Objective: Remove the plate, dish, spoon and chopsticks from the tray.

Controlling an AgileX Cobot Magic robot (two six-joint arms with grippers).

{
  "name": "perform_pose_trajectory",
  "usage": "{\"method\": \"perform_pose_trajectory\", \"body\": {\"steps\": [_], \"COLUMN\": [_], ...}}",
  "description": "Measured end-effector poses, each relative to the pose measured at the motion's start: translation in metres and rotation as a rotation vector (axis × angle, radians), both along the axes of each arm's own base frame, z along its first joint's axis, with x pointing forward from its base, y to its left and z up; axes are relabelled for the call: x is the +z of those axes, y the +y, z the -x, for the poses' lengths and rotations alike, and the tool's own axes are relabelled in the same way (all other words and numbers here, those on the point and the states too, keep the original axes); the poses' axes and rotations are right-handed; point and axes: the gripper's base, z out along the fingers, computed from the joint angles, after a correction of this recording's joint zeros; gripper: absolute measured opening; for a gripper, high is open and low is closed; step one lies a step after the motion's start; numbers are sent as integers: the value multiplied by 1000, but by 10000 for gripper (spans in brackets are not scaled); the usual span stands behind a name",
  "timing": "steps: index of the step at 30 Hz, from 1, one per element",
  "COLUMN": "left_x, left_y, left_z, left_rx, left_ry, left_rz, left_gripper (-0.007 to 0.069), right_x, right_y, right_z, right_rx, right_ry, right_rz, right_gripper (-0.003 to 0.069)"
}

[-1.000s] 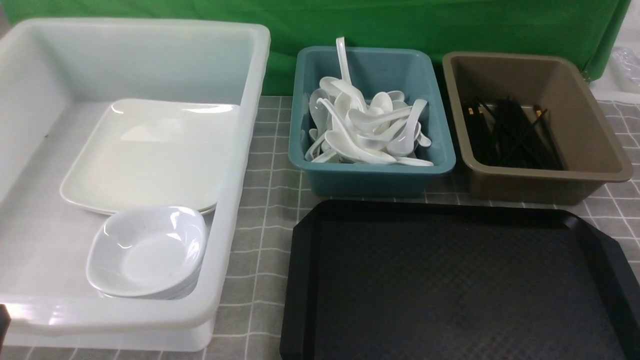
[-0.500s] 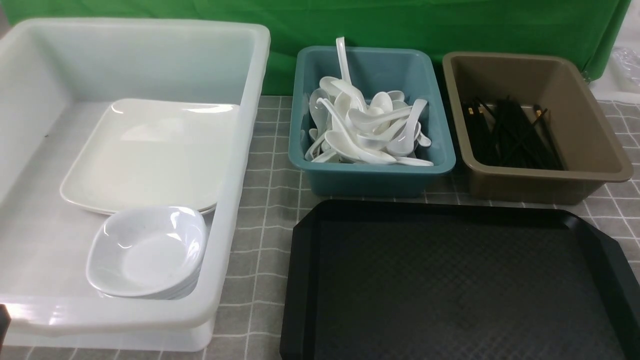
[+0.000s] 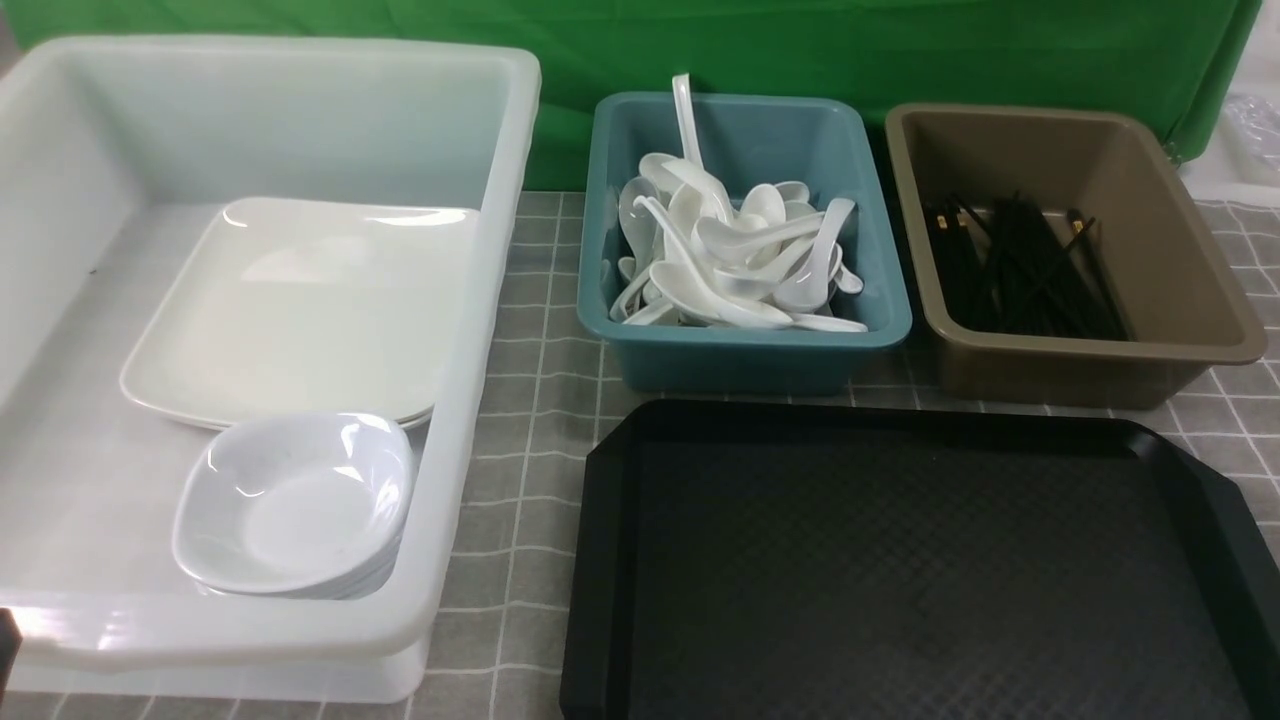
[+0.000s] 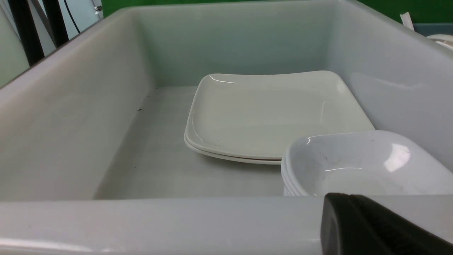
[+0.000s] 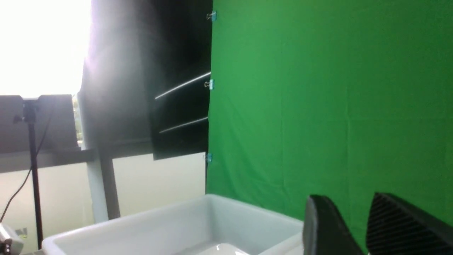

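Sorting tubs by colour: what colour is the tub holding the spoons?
Teal; the tub shows best in the front view.

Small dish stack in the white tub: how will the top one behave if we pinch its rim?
Likely slippery: the top dish is glossy, with bright glare. Probably stiff and light, looking like thin moulded plastic. It nests in the dishes below, beside the plate in the tub, so it may stick or drag one up.
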Motion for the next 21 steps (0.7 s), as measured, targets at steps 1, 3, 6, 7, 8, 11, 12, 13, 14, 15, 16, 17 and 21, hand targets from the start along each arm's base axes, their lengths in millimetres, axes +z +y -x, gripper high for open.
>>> {"method": "perform_pose_trajectory", "body": {"steps": [1, 3, 6, 7, 8, 11, 12, 13, 14, 15, 16, 17, 21], "left_x": [0, 0, 0, 0, 0, 0, 0, 0, 0, 0, 0, 0, 0], "left_y": [0, 0, 0, 0, 0, 0, 0, 0, 0, 0, 0, 0, 0], "left_z": [0, 0, 0, 0, 0, 0, 0, 0, 0, 0, 0, 0, 0], "left_rx": [0, 0, 0, 0, 0, 0, 0, 0, 0, 0, 0, 0, 0], "left_ry": [0, 0, 0, 0, 0, 0, 0, 0, 0, 0, 0, 0, 0], "left_rz": [0, 0, 0, 0, 0, 0, 0, 0, 0, 2, 2, 2, 2], "left_gripper": [4, 4, 4, 4, 4, 4, 4, 4, 4, 4, 4, 4, 4], "right_x": [-4, -10, -23, -27, -33, -44, -56, -57, -64, -80, -92, -101, -153], "right_y": [2, 4, 9, 11, 13, 14, 14, 14, 14, 13, 11, 11, 0], "right_z": [-2, -4, -9, -11, -13, -18, -24, -25, -28, -35, -39, -42, -53], "right_rx": [2, 3, 5, 5, -7, -64, -145, -155, -187, -286, -339, -371, -564], "right_ry": [8, 22, 56, 65, 77, 106, 134, 138, 151, 181, 207, 229, 393], "right_rz": [11, 27, 54, 62, 73, 91, 113, 115, 134, 183, 210, 230, 275], "right_gripper": [235, 235, 235, 235, 235, 235, 235, 235, 235, 235, 235, 236, 237]}}
